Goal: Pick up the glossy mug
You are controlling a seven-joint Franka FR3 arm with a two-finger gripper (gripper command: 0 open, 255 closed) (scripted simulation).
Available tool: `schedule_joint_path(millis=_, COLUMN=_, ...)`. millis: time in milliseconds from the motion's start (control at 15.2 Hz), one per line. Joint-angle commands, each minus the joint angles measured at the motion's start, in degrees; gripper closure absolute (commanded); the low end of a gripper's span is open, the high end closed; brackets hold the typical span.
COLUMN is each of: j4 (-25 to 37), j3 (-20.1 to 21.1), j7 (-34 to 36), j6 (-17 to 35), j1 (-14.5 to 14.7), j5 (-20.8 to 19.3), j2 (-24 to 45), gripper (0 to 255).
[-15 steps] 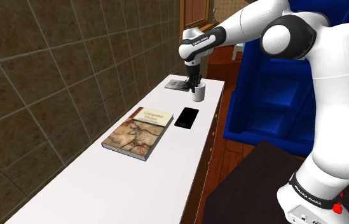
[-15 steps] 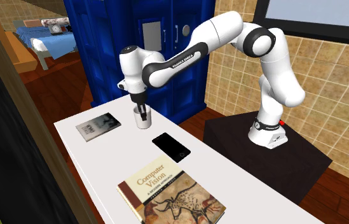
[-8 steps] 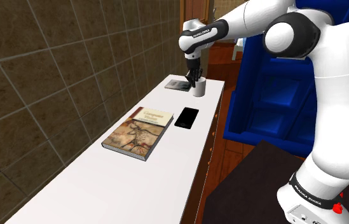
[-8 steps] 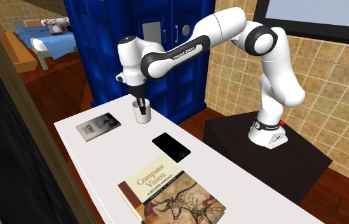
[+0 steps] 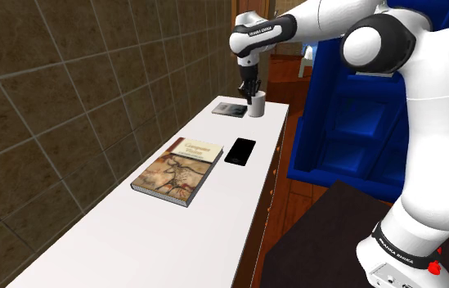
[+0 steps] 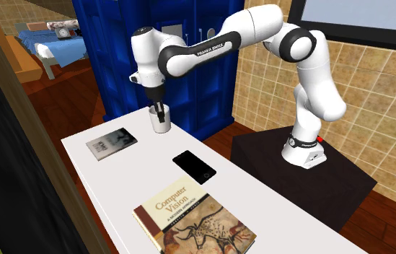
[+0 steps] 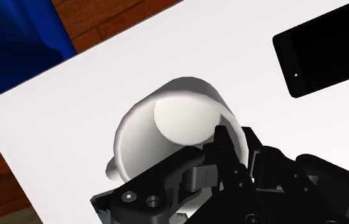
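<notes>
Gripper (image 7: pixel 225 147): fingers (image 7: pixel 220 139) closed on the rim of the white mug (image 7: pixel 173 137).
Mug: upper centre of the shoulder view (image 5: pixel 256 106), higher than a second ago.
Arm: raised with it.
Table (image 5: pixel 173 237): black phone (image 5: pixel 240 150) and book (image 5: pixel 178 169) unmoved.

On the second exterior feed I can read "Computer Vision" on the cover of the big book (image 6: pixel 195 222), which lies on the bench (image 6: pixel 117 187) near the black phone (image 6: pixel 194 165). "FRANKA EMIKA" is printed in white on the arm's dark forearm band (image 6: pixel 205 53), high above the phone, and again on the dark ring at the arm's foot (image 5: pixel 401 248). The small grey booklet (image 6: pixel 112 143), well apart from the phone, carries print I can't make out.
</notes>
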Motion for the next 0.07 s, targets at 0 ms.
schedule_joint_path(millis=0, j4=0.21, j3=0.00, j7=-0.01, j6=-0.32, j1=0.01, j5=0.00, j2=-0.11, gripper=255)
